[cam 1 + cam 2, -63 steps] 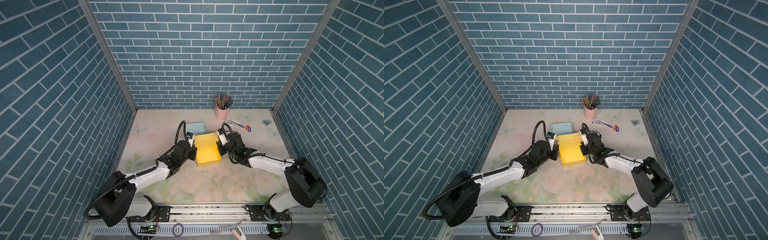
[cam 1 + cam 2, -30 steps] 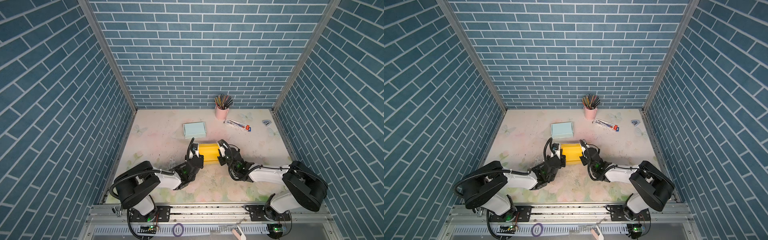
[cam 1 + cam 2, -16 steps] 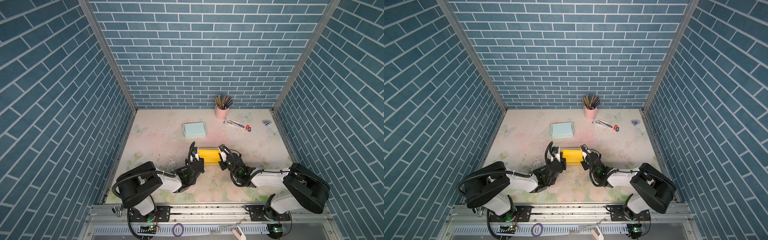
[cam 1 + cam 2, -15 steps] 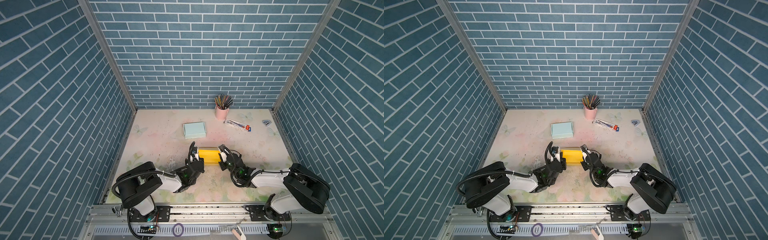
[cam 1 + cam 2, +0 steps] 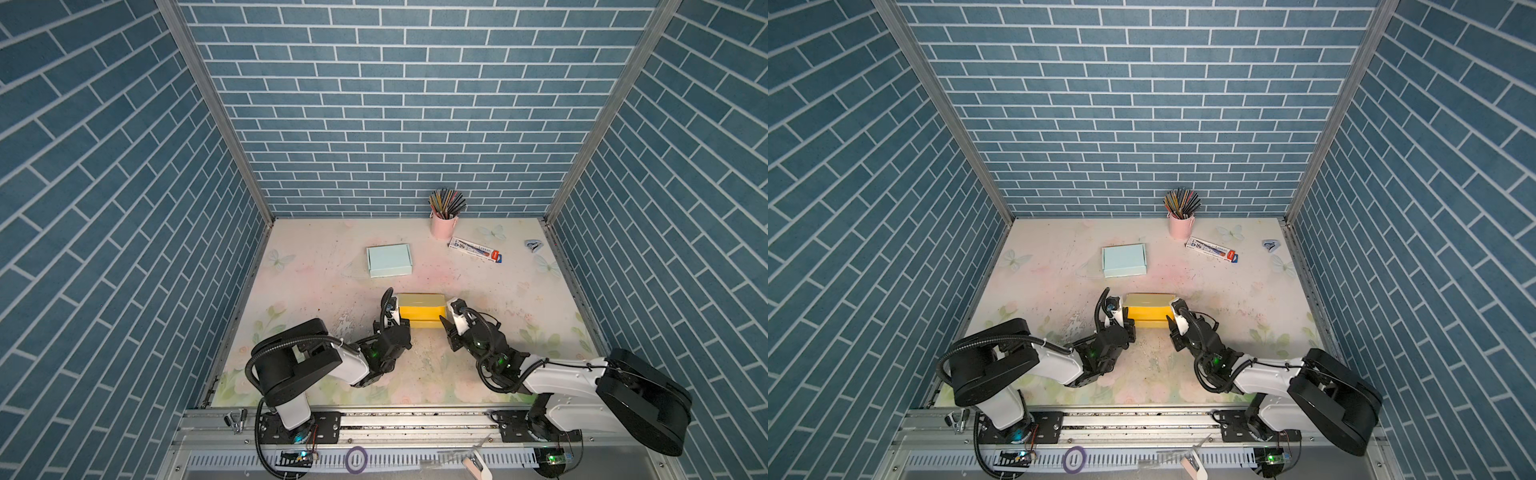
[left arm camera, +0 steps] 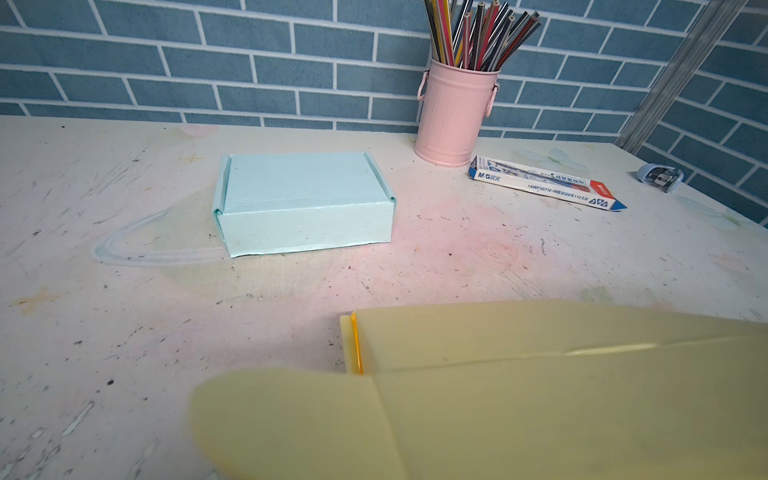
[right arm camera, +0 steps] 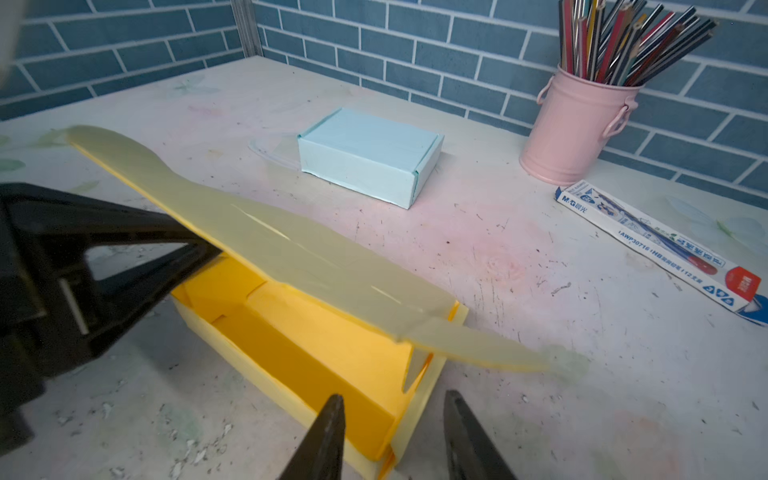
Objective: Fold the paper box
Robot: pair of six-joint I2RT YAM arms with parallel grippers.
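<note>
A worn floral table (image 5: pixel 316 291), walled in by blue brick panels, carries the scene in both top views. The yellow paper box (image 5: pixel 419 309) sits on it between the two grippers, its long side facing them and its pale lid (image 7: pixel 291 249) raised and sloping over the open orange interior.

The left gripper (image 5: pixel 405 327) is at the box's left end with its fingers closed to a point. In the right wrist view its black tip (image 7: pixel 203 249) sits right under the lid's edge, though whether any paper is nipped there cannot be told. The right gripper (image 7: pixel 397 434) is at the opposite end, its two dark fingers parted and gripping nothing, with the box's near corner showing in the gap between them.

Beyond the left gripper, well apart from it, lies a closed light blue box (image 5: pixel 389 260). Farther out from the right gripper, a pink pencil cup (image 5: pixel 443 227) stands against the back wall, a pencil carton (image 5: pixel 476 250) lies flat just beside it, and a small blue object (image 5: pixel 533 246) rests near the far right corner.
</note>
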